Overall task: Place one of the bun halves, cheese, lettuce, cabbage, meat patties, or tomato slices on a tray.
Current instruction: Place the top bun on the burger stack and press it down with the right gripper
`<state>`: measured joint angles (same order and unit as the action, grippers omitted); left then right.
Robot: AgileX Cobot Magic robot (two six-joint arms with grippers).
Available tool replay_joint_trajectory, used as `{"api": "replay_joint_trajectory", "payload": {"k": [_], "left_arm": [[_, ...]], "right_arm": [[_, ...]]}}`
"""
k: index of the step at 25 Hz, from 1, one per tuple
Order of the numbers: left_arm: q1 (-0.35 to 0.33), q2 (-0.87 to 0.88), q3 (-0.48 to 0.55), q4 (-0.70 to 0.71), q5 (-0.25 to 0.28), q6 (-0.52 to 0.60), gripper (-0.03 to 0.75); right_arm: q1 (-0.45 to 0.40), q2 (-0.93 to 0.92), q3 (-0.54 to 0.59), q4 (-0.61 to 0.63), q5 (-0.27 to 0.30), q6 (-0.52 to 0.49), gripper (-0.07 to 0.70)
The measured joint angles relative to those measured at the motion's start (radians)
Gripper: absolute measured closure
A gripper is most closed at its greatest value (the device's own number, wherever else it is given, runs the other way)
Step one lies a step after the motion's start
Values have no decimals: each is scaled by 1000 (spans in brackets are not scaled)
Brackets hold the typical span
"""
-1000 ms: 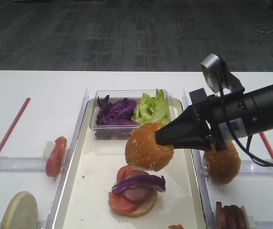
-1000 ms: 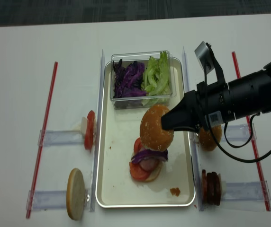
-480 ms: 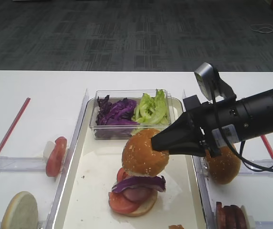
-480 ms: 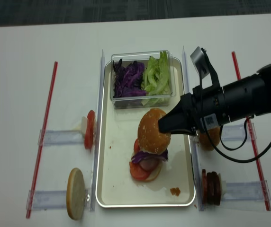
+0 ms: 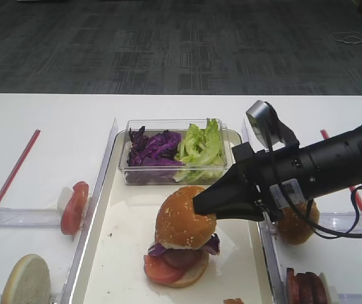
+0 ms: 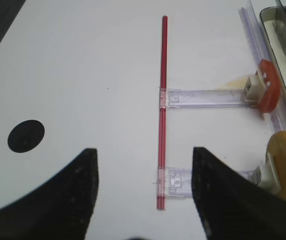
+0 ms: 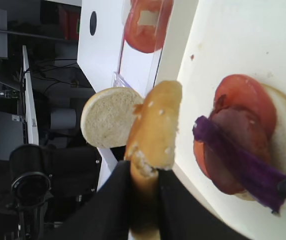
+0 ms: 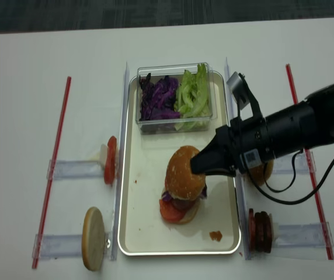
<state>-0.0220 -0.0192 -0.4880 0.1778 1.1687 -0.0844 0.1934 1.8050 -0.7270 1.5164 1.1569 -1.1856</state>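
My right gripper (image 5: 200, 204) is shut on the edge of a sesame bun half (image 5: 182, 225), gripped between both fingers (image 7: 118, 200). The bun half hangs tilted just over a stack of tomato slice (image 7: 243, 100), dark filling and purple strip (image 7: 238, 165) on the cream tray (image 5: 124, 253); contact is unclear. A clear tub holds cabbage (image 5: 152, 149) and lettuce (image 5: 200, 144). Another bun half (image 5: 298, 221) sits right of the tray, partly behind the arm. Meat patties (image 5: 304, 288) stand at the front right and tomato slices (image 5: 73, 208) at the left. Cheese is out of view. My left gripper (image 6: 144, 160) is open over bare table.
A pale flat bun half (image 5: 26, 278) leans in a clear rack at the front left. Red strips (image 6: 162, 110) lie along both outer sides of the table. Clear plastic rails (image 5: 102, 183) border the tray. A small crumb (image 8: 216, 235) lies on the tray's front.
My right gripper has carried the bun half down and leftward, from above the tray's middle to just over the stack. The left gripper's view has no earlier frame.
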Motion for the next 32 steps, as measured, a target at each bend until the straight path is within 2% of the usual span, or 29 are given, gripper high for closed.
{"api": "replay_joint_trajectory", "payload": {"k": [21, 32], "left_arm": [[0, 0, 0, 0, 0, 0, 323], [0, 0, 0, 0, 0, 0, 323]], "right_arm": [[30, 110, 0, 34, -4, -93, 481], [30, 130, 0, 46, -6, -98, 481]]}}
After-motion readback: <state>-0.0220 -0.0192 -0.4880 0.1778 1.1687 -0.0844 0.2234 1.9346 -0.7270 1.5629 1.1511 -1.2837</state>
